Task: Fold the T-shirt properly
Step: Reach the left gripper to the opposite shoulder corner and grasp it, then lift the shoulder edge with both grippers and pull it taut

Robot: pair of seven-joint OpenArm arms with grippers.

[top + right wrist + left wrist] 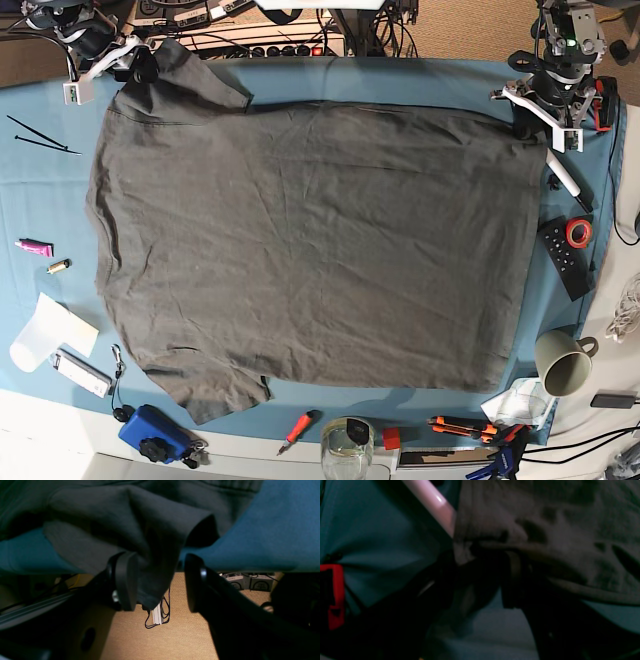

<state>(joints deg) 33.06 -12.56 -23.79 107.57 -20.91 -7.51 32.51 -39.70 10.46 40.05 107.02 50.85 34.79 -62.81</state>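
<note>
- Right gripper jaws spread wide astride a hanging sleeve fold, not clamping it.
- Left gripper jaws wide at the hem corner; a grip cannot be told.
- T-shirt: wrinkled charcoal cotton, flat on blue-covered tabletop, long axis sideways, collar toward base view's left.

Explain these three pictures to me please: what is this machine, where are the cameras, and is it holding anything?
It is a robot with two arms. One picture looks straight down on the table; the other two come from cameras on the wrists. A dark grey T-shirt lies spread flat on a teal-blue cloth sheet. The right tool sits at a sleeve at the far edge, its two fingers apart with cloth hanging between them, not yet pinched. The left tool is at the shirt's far hem corner; its picture is too dark to show a grip. A mug, a remote and hand tools lie around.
</note>
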